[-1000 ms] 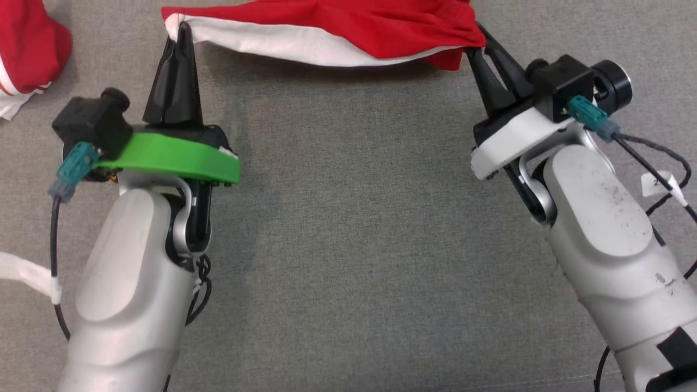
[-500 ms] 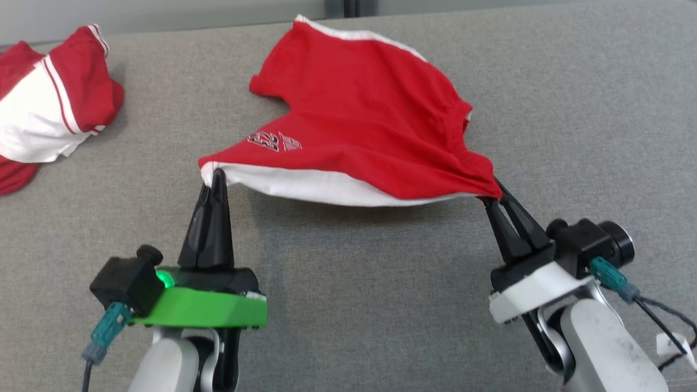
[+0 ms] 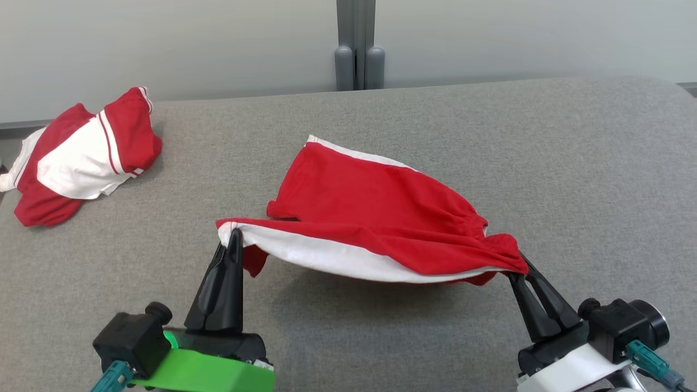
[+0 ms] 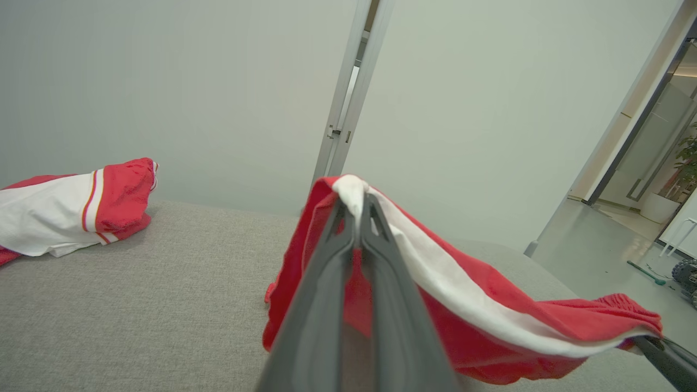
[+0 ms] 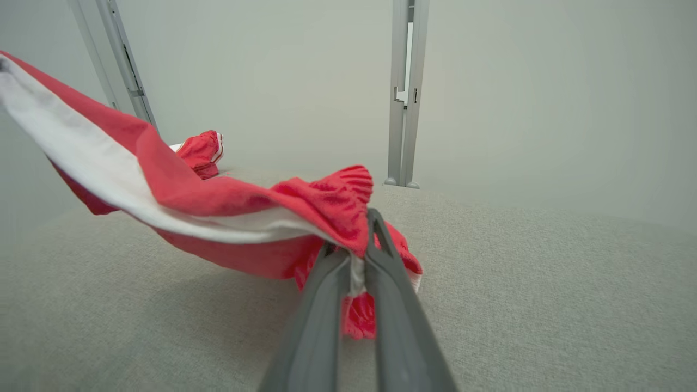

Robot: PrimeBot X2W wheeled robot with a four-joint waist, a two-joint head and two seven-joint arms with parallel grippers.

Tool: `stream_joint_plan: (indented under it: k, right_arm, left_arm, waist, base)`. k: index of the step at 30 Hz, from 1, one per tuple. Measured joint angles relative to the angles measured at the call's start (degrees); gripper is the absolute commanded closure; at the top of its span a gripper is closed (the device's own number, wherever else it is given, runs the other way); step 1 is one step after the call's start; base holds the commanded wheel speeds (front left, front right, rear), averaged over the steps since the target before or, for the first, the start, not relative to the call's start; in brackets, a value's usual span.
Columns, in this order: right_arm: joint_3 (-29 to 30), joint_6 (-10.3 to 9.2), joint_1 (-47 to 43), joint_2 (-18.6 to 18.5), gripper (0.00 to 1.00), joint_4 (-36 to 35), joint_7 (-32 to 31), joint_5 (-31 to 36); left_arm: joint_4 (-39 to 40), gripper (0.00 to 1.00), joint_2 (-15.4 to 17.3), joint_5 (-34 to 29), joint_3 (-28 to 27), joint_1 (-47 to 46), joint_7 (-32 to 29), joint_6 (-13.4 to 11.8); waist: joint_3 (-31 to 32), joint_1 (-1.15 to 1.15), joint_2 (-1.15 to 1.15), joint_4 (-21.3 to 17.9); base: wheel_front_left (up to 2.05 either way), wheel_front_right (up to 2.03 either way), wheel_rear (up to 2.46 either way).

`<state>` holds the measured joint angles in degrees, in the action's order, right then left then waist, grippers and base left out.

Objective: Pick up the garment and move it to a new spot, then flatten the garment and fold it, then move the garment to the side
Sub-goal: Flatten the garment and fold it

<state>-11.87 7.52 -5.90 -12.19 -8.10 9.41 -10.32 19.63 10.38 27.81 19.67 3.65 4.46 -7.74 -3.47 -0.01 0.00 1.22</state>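
garment (image 3: 381, 212): far part on padded surface (image 3: 572, 163), near edge raised off it. At its near-left corner: left gripper (image 3: 235, 237). At its near-right corner: right gripper (image 3: 517, 270). Far left of garment, same surface: second garment (image 3: 81, 158). Behind garment, past surface's far edge: post (image 3: 356, 49).

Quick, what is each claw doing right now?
Left gripper: shut on a corner of the red garment.
Right gripper: shut on its gathered end.
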Motion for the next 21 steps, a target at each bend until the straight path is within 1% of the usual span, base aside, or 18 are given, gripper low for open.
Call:
stream_joint_plan:
  k: [3, 5, 8, 10, 14, 16, 21]
  right_arm:
    - [-0.4, 0.00, -0.9, 0.0, 1.00, -0.4, -1.0, -0.3]
    - [-0.8, 0.00, -0.7, 0.8, 1.00, 0.9, -1.1, -1.8]
    - [-1.3, 0.00, 0.5, 1.1, 1.00, 4.4, -1.2, -2.5]
    - [-1.3, 0.00, 2.2, 1.3, 1.00, 6.4, -0.7, -2.9]
    - [-1.4, 0.00, 6.8, 2.3, 1.00, 10.6, -0.2, -2.8]
    - [-1.7, 0.00, 9.1, 2.7, 1.00, 12.2, 0.2, -2.7]
    - [-3.0, 0.00, 16.2, 3.9, 1.00, 17.5, 0.6, -2.6]
  left_arm:
    - [-0.4, 1.00, 0.3, 0.5, -0.1, 0.4, -1.2, -0.3]
    - [-2.0, 1.00, 0.3, 1.5, -0.2, 0.4, -1.9, -0.2]
    - [-5.0, 1.00, 0.3, 3.4, -0.5, -0.4, -2.4, 1.3]
    - [-7.6, 1.00, 0.5, 3.9, -1.0, -2.5, -2.5, 2.0]
    - [-13.7, 1.00, 1.2, 4.0, -1.9, -9.7, -3.1, 3.6]
    - [-17.3, 1.00, 1.4, 4.3, -1.7, -14.1, -4.8, 4.7]
    - [-28.8, 1.00, 2.0, 3.0, -0.6, -28.0, -8.1, 6.8]
  waist:
    - [-0.5, 0.00, 0.00, -0.3]
    - [-1.3, 0.00, 0.00, -0.6]
    - [-2.6, 0.00, 0.00, -1.0]
    - [-3.6, 0.00, 0.00, -1.3]
    - [-6.1, 0.00, 0.00, -1.7]
    - [-7.5, 0.00, 0.00, -2.0]
    - [-11.4, 0.00, 0.00, -2.9]
  base:
    - [0.00, 0.00, 0.00]
    - [0.00, 0.00, 0.00]
    - [0.00, 0.00, 0.00]
    - [0.00, 0.00, 0.00]
    - [0.00, 0.00, 0.00]
    - [0.00, 0.00, 0.00]
    - [0.00, 0.00, 0.00]
